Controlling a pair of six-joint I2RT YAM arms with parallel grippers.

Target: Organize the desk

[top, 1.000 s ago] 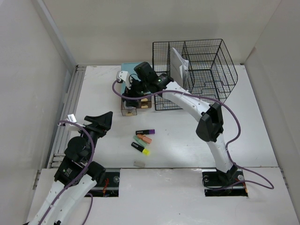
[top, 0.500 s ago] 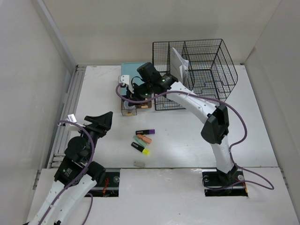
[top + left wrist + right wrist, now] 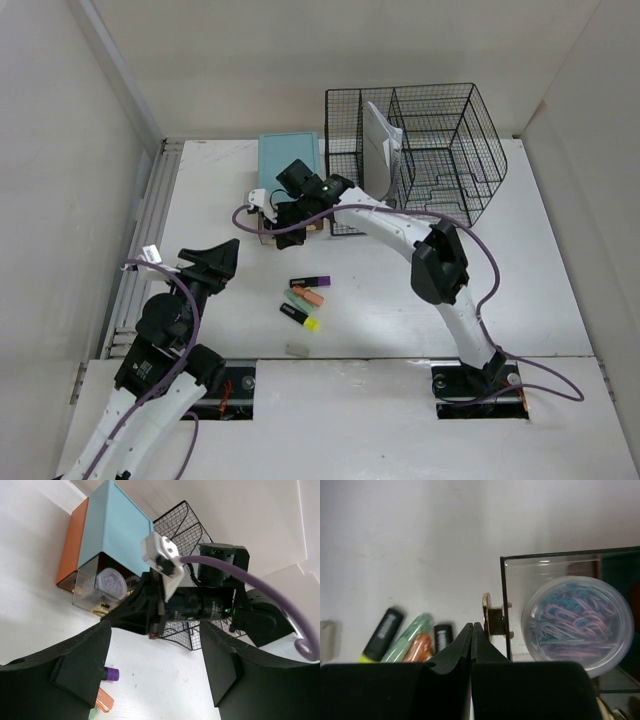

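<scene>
On the white desk [image 3: 390,300] stands a teal drawer box [image 3: 290,160], its clear drawer [image 3: 560,630] pulled out toward the arms. Inside the drawer lies a round tub of paper clips [image 3: 577,625]. My right gripper [image 3: 284,236] hangs low at the drawer's front. In the right wrist view the right gripper [image 3: 472,626] is shut with nothing between its tips, close beside the drawer's gold knob [image 3: 487,617]. My left gripper [image 3: 155,675] stands open above the desk at the near left, empty. Several highlighters [image 3: 305,297] lie between the two arms.
A black wire-mesh rack [image 3: 415,150] holding a white paper [image 3: 380,135] stands at the back right, beside the box. A small grey eraser [image 3: 297,349] lies near the front edge. A metal rail [image 3: 140,250] runs along the desk's left side.
The right gripper has shut and come down from over the box to the front of the pulled-out drawer. The left arm has not moved.
</scene>
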